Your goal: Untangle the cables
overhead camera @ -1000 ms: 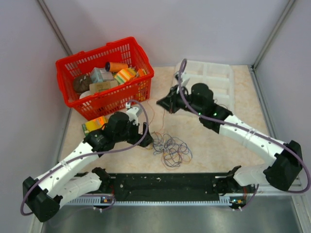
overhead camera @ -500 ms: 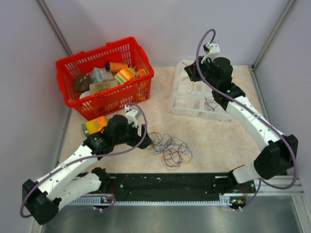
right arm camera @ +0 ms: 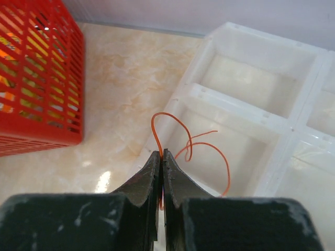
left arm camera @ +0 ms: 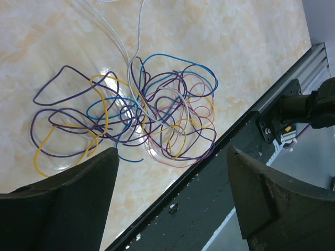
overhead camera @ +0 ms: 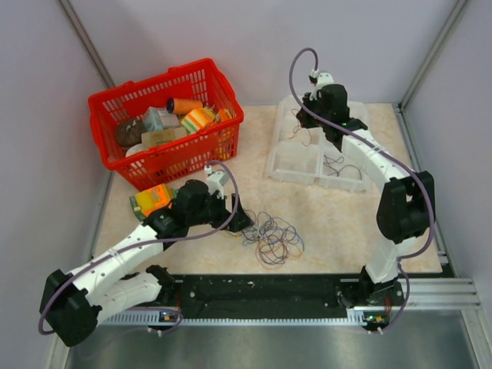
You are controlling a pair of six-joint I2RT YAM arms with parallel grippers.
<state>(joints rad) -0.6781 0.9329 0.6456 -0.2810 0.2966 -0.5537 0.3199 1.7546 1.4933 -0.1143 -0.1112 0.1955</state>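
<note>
The cables (overhead camera: 273,237) lie in a loose tangle of purple, blue, yellow, pink and white loops on the marble table, in front of the left arm. In the left wrist view the tangle (left arm camera: 141,112) lies just beyond my left gripper (left arm camera: 171,151), which is open and holds nothing. From above, that left gripper (overhead camera: 238,221) hangs at the tangle's left edge. My right gripper (right arm camera: 161,152) is shut on a thin orange cable (right arm camera: 165,113). The cable's loops dangle over a compartment of the white tray (right arm camera: 246,112). In the top view the right gripper (overhead camera: 302,121) hovers over the tray's back left part.
A red basket (overhead camera: 165,157) full of packages stands at the back left. A yellow-green box (overhead camera: 150,197) lies on the table beside the left arm. One dark cable (overhead camera: 334,163) lies in a compartment of the white tray (overhead camera: 296,165). A black rail (overhead camera: 261,288) runs along the near edge.
The right arm swung from the table's middle back and down to above the white tray. The left gripper edged slightly right, toward the tangle.
</note>
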